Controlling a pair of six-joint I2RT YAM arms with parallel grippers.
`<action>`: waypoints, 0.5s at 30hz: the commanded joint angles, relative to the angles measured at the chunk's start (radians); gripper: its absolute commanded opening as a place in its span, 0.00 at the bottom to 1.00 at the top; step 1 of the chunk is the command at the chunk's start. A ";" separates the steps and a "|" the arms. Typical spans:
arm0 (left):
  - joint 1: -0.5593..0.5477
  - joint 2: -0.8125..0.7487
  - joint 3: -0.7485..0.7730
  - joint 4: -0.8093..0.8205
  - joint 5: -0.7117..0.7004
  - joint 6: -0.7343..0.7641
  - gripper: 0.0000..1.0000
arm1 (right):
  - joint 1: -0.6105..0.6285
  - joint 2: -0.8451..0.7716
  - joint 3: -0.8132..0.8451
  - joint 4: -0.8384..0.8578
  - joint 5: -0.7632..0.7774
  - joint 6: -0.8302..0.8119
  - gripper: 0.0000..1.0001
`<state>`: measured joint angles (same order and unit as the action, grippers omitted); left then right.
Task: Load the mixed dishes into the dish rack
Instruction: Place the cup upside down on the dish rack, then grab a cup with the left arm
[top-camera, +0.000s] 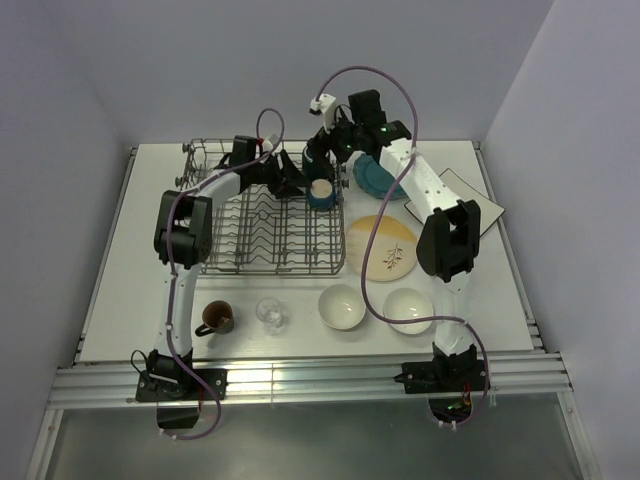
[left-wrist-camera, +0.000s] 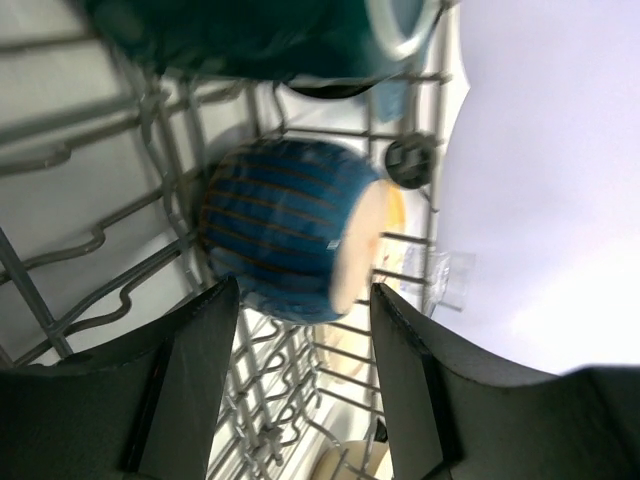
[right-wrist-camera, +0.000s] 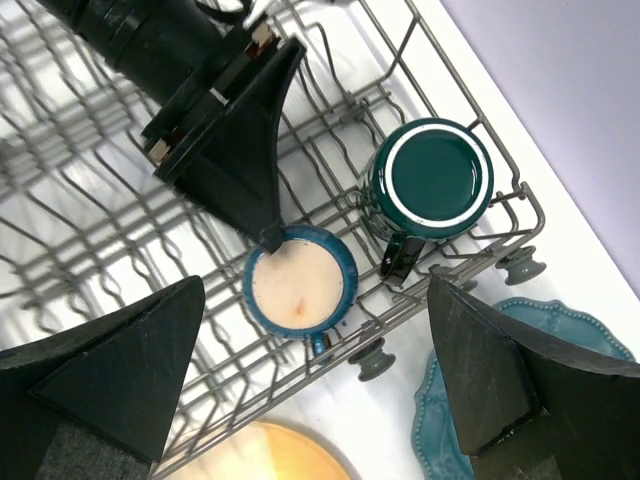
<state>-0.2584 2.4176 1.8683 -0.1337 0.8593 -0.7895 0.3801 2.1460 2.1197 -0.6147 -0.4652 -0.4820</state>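
Since the blue mug (top-camera: 320, 190) already stands in the dish rack (top-camera: 215, 215), we judge from the top view that a placing step is ending. The left arm (top-camera: 215, 185) stretches across the rack, and the mug sits just ahead of its jaws. The right arm (top-camera: 440, 235) folds back on itself, its jaws above and just behind the same mug. Well in front of both jaws on the worktop (top-camera: 130, 290) lie a brown mug (top-camera: 216, 317), a clear glass (top-camera: 270, 314), two white bowls (top-camera: 341, 306) and a yellow-cream plate (top-camera: 382, 247).

From the left wrist, the left jaws are spread. The blue mug (left-wrist-camera: 290, 245) lies between and just beyond their tips, with a gap on either side. A teal mug (left-wrist-camera: 270, 35) stands farther ahead. We think the next move is a clean retreat that does not nudge the mug.

From the right wrist, the right jaws are spread wide and empty. The blue mug (right-wrist-camera: 298, 280) lies below, midway between them, and the teal mug (right-wrist-camera: 435, 180) sits toward the right-hand finger. One left finger ends at the blue mug's rim, but we cannot tell whether it touches.
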 joint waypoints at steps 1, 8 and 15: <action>0.019 -0.110 0.003 0.098 0.010 -0.025 0.62 | -0.023 -0.080 0.002 0.018 -0.078 0.069 1.00; 0.031 -0.147 -0.009 0.112 0.015 -0.014 0.62 | -0.058 -0.103 -0.021 0.001 -0.145 0.097 1.00; 0.044 -0.279 -0.006 -0.102 -0.164 0.235 0.62 | -0.075 -0.123 -0.030 -0.130 -0.401 -0.030 0.99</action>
<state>-0.2230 2.2681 1.8645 -0.1604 0.7868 -0.6941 0.3099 2.1170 2.1014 -0.6708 -0.7002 -0.4397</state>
